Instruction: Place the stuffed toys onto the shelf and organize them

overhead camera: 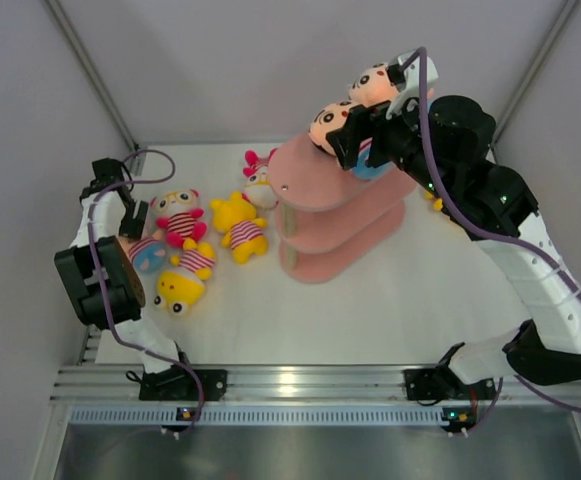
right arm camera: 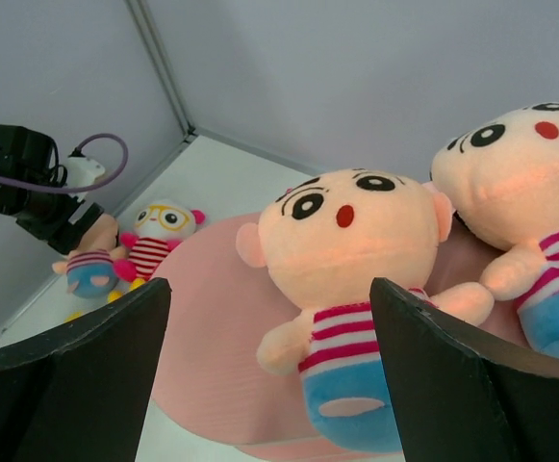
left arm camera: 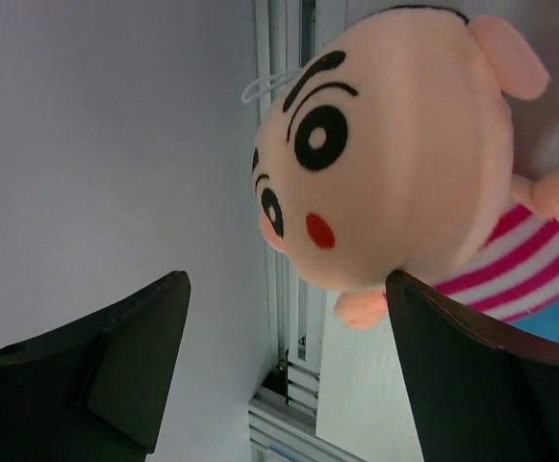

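The pink three-tier shelf stands right of centre. Two peach stuffed toys in striped shirts and blue shorts lie on its top board. My right gripper hovers open over the nearer one, its fingers wide on either side of the body. At the far left my left gripper is open. Nothing is between its jaws. Another peach toy lies just past its right finger. That toy lies on the table.
Loose toys lie left of the shelf: a white one with glasses, two yellow ones and one with a pink bow. Something yellow peeks from behind the shelf. Grey walls enclose the table.
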You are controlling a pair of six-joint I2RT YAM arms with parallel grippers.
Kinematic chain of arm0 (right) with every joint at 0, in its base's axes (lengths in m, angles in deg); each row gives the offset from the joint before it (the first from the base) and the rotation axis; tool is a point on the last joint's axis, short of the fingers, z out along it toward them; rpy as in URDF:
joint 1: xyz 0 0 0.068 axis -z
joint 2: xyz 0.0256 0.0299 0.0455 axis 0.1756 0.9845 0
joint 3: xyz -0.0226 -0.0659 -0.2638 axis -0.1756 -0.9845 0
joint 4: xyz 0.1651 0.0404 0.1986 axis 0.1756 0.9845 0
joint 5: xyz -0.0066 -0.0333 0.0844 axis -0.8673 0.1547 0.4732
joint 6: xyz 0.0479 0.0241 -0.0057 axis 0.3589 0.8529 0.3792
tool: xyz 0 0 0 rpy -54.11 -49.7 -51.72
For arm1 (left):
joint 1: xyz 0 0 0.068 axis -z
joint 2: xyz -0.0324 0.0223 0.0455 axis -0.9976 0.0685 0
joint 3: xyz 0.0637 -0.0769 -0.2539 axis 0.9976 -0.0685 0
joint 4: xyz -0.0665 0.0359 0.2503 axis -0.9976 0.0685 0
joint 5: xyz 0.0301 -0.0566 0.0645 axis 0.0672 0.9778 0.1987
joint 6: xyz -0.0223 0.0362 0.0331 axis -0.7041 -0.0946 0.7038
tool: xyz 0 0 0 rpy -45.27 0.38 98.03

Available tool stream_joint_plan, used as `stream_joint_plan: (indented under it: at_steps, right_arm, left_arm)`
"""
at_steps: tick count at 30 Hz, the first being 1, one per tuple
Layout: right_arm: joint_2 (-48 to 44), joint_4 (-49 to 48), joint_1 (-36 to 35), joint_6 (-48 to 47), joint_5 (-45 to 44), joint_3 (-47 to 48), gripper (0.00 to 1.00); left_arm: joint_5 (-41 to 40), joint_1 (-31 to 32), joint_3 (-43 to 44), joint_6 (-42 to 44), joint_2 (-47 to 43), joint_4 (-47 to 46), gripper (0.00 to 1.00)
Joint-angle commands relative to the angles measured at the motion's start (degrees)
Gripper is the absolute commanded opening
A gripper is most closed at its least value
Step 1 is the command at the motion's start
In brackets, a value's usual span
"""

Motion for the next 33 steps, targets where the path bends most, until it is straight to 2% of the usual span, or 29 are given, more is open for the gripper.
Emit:
stream_joint_plan:
  at_steps: [1,5,7,9,10,12,13,18,23,27,31,33]
  right_arm:
    - [-0.12,-2.71,-2.06,-1.99,0.40,-0.23,0.85]
    - [-0.65,-2.71,-2.86,-2.17,-1.10,-1.98,0.85]
    - [-1.88,-3.85,-3.12,-2.17,-1.01,-3.47,0.85]
    - [-2.93,-4.82,-3.30,-2.26,-0.66,-5.23,0.84]
    - [-3.11,-4.74,-3.47,-2.35,-0.75,-5.24,0.84]
    - [-3.64,-3.86,-3.56,-2.43,-0.75,-4.98,0.85]
    - [-3.90,-3.51,-3.56,-2.61,-0.75,-4.97,0.85]
    - [-7.32,-4.72,-3.82,-2.61,-0.05,-7.95,0.85]
    - [-8.91,-5.61,-4.17,-1.56,1.62,-9.46,0.85]
    - [-9.26,-5.96,-5.58,-1.20,1.97,-9.37,0.85]
    - [-9.00,-8.33,-8.65,-1.55,3.38,-8.67,0.85]
    - [-7.77,-8.69,-12.07,-2.60,3.29,-6.83,0.85]
  left_arm:
    - [2.32,-2.11,-0.34,2.54,1.30,-4.81,0.89]
    - [7.08,-2.46,-0.78,3.69,3.94,-4.81,0.87]
    - [8.15,-2.55,-0.69,3.52,5.78,-4.81,0.77]
    - [9.03,-2.55,-1.13,2.90,7.36,-4.72,0.62]
    - [9.38,-2.55,-1.57,2.64,7.63,-4.63,0.43]
    - [11.05,-2.64,-3.67,2.64,6.76,-4.63,0.22]
    - [11.49,-2.64,-4.64,2.38,5.80,-4.63,0.00]
    - [14.04,-2.73,-10.61,0.97,-7.20,-4.55,0.00]
    - [14.12,-2.73,-12.21,0.18,-22.91,-2.36,0.00]
    - [18.69,-2.64,-8.00,-0.17,-30.94,5.98,0.00]
    - [31.76,-2.64,-3.07,-0.52,-39.89,13.72,0.00]
    - [34.24,-2.64,-0.52,-0.61,-42.54,16.62,0.00]
